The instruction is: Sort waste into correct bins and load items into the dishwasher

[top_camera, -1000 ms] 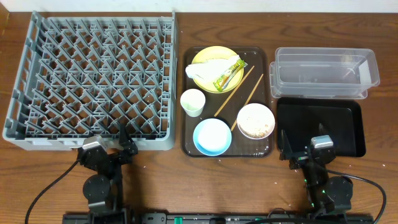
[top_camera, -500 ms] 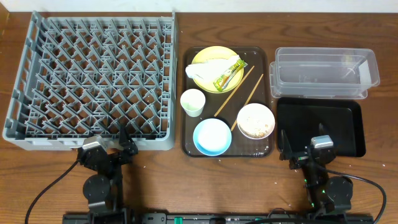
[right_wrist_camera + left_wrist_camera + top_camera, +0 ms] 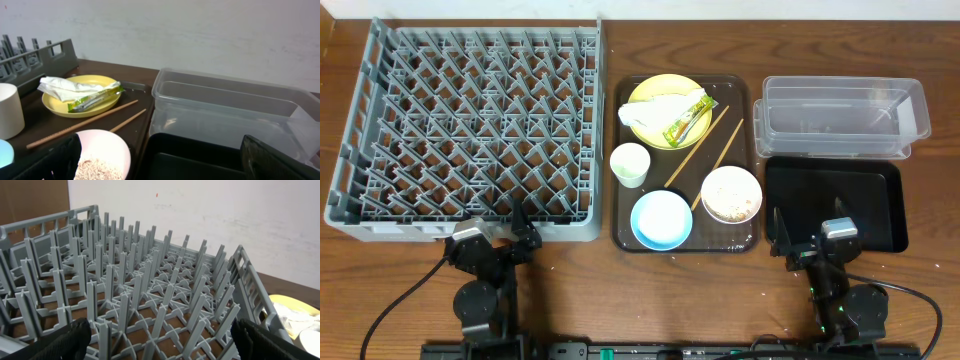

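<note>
The grey dish rack fills the left of the table. A brown serving tray holds a yellow plate with a white napkin and a green wrapper, a white cup, a blue bowl, a white bowl with rice scraps, and two chopsticks. A clear tub and a black tray are on the right. My left gripper is open and empty at the rack's near edge. My right gripper is open and empty over the black tray's near edge.
A white wall runs behind the table. The rack's upright pegs stand just ahead of the left gripper. Bare wooden table lies along the front between the two arm bases.
</note>
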